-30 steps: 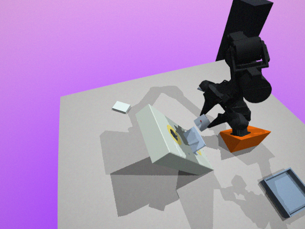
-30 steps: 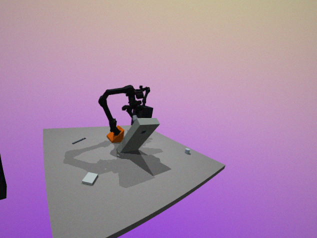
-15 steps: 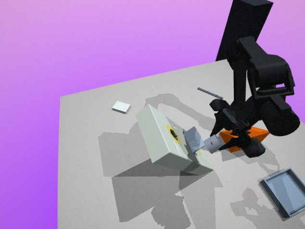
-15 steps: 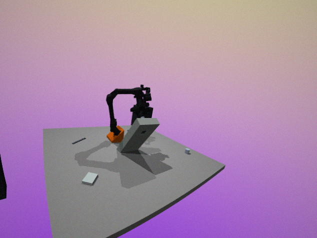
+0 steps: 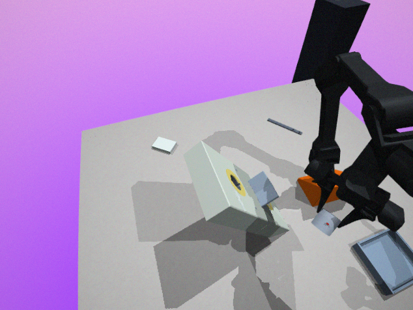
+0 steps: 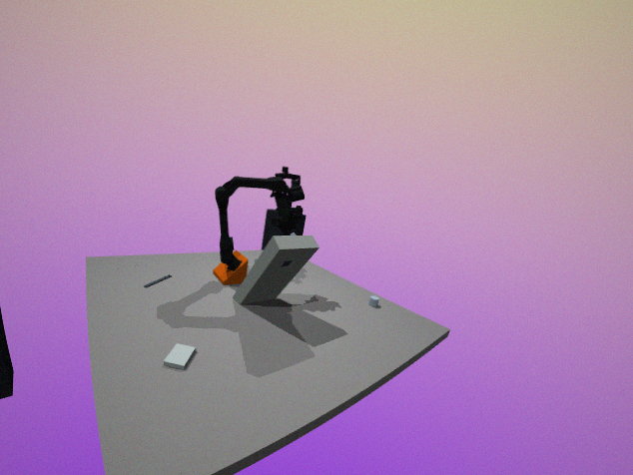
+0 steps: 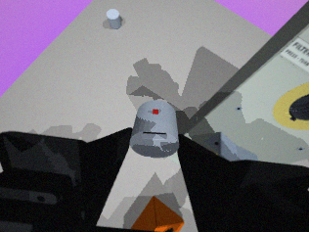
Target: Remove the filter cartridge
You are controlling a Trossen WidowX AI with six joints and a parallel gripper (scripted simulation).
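My gripper is shut on the round grey filter cartridge, which has a red mark and a dark slot on it. I hold it clear of the table, between the panel and the tray. The pale green service panel leans tilted on the table, and its yellow-ringed socket is dark and empty. The blue-grey tray lies to the lower right of the cartridge with nothing in it.
A blue-grey cube sits against the panel face. The arm's orange base stands behind my gripper. A white slab, a dark bar and a small white cylinder lie apart.
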